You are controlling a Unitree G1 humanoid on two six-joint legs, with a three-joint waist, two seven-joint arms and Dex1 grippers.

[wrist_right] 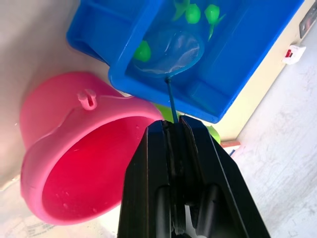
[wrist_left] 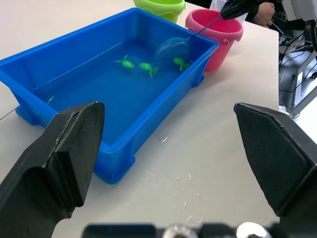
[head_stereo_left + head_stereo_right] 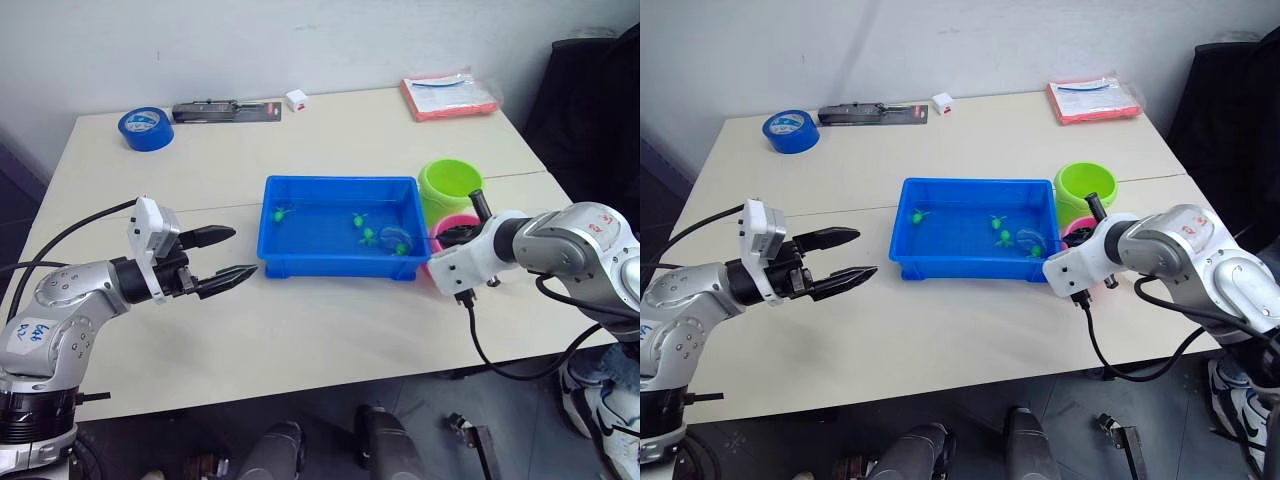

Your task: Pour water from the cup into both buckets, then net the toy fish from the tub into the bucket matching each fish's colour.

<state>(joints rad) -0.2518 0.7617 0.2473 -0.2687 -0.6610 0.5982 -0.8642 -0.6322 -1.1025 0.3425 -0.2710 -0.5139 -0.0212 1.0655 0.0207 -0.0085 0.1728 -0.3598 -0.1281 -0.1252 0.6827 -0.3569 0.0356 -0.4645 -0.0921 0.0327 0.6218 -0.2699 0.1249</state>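
Setting: pale counter (image 3: 330, 330) against a white wall; a blue tape roll (image 3: 146, 128), a dark flat tool (image 3: 226, 110) and a red-edged packet (image 3: 449, 95) lie along the far edge, upper part of the head views.

Tub (image 3: 340, 272) sits mid-frame, holding water and several green toy fish (image 3: 367, 236), most gathered toward its right end, one alone (image 3: 279, 212) at upper left of the tub. No pink fish can be made out. Green bucket (image 3: 451, 186) and pink bucket (image 2: 214, 27) stand touching or just beside the tub's right end, green farther back. The cup is not identified.

Right claw (image 1: 174, 130): clenched on the thin handle of the net (image 1: 167, 51), held over the pink bucket; the hoop is dipped in the tub's right end among the fish. Left claw (image 3: 222, 259): released, fingers spread, hovering above the counter just left of the tub, grasping nothing.

Judgement: netting step in hand, pouring apparently done. Whether a fish is already inside the mesh cannot be told. Next move calls for sliding the hoop under a green fish, lifting level, then carrying it past the pink bucket to the green one.
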